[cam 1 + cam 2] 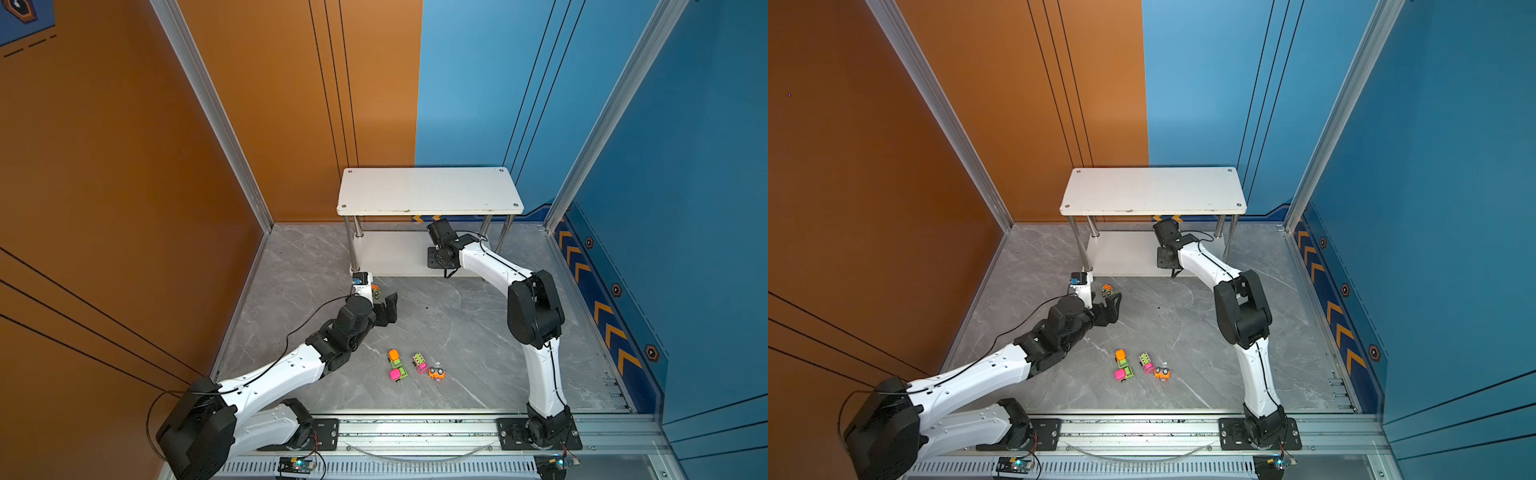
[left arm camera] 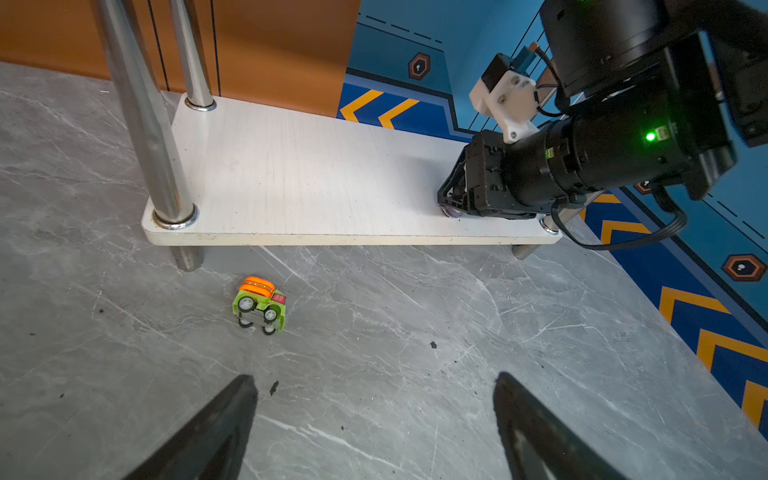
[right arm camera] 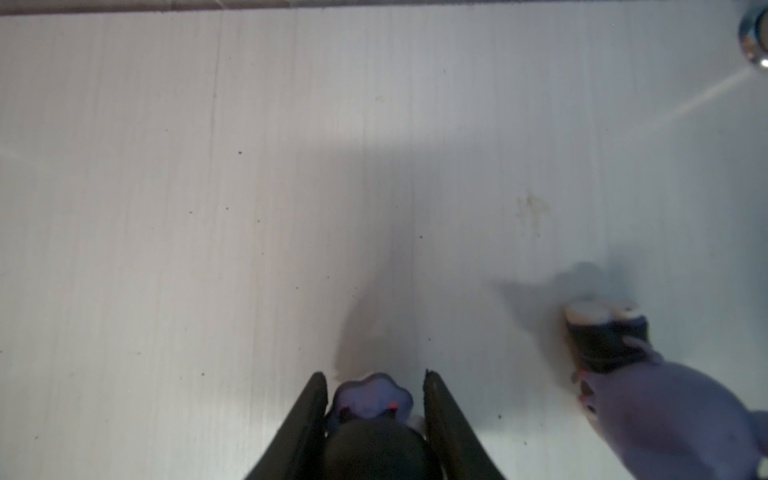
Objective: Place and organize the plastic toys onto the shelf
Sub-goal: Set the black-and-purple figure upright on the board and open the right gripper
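The white two-tier shelf (image 1: 430, 189) (image 1: 1152, 189) stands at the back. My right gripper (image 3: 375, 374) is low over its lower board (image 3: 249, 166), shut on a black-and-lilac figurine (image 3: 372, 401). A second figurine (image 3: 648, 399) lies on the board beside it. My left gripper (image 2: 375, 376) (image 1: 1111, 305) is open and empty above the floor. A little beyond its fingertips, a green-and-orange toy car (image 2: 259, 305) (image 1: 376, 291) lies on its side, in front of the shelf's left front post. Several more neon cars (image 1: 415, 368) (image 1: 1140, 368) are clustered on the floor nearer the front.
Chrome posts (image 2: 145, 116) rise from the lower board's corners, close to the tipped car. The right arm's wrist (image 2: 582, 166) reaches in under the top board. Orange and blue walls close in the grey marble floor (image 1: 457, 316). An aluminium rail (image 1: 415, 430) runs along the front.
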### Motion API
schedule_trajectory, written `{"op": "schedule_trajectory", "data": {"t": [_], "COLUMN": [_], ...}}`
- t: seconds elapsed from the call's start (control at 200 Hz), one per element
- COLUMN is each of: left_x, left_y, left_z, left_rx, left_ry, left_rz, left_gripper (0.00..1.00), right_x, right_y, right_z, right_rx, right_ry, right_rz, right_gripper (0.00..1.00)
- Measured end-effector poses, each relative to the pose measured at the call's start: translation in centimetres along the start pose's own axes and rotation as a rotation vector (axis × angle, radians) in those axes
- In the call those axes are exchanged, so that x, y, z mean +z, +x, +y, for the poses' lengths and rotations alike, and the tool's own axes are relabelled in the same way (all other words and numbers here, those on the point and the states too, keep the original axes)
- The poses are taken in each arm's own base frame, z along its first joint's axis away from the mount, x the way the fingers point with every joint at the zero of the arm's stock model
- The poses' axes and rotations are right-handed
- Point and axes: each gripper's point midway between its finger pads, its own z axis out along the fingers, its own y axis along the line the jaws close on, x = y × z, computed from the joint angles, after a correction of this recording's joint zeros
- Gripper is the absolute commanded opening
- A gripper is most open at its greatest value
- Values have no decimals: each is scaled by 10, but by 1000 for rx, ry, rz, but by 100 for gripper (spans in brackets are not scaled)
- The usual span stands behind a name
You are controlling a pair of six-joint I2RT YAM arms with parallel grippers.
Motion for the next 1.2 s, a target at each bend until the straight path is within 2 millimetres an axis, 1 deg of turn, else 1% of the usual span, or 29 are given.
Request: {"op": "schedule_trajectory", "data": {"t": [0.15,0.29,0.525,0.916,1.026,1.201], "left_x": [0,1,3,4,4,4], "left_y": [0,-2,-1,2,2,2], "left_z": [0,-1,-2,-3,-3,-3], "left_rx": [0,0,1,-8,-8,-8], "left_ry": [0,1,-2,4,4,4], "left_rz": [-1,-1,5,15,15,15], "left_gripper": [90,90,90,90,90,90], "right_x": [2,2,2,-1,-1,-3], "right_y": [-2,-3,0,6,7,9], "right_z": [2,1,-2,-10,-11,-12], "right_rx": [-2,-4,-30,-82,-84,-91], "right_ry": [-2,-2,15,50,52,57], "right_rz": [-3,-3,12,44,50,65], "right_gripper": [31,28,26,26,30,47]}}
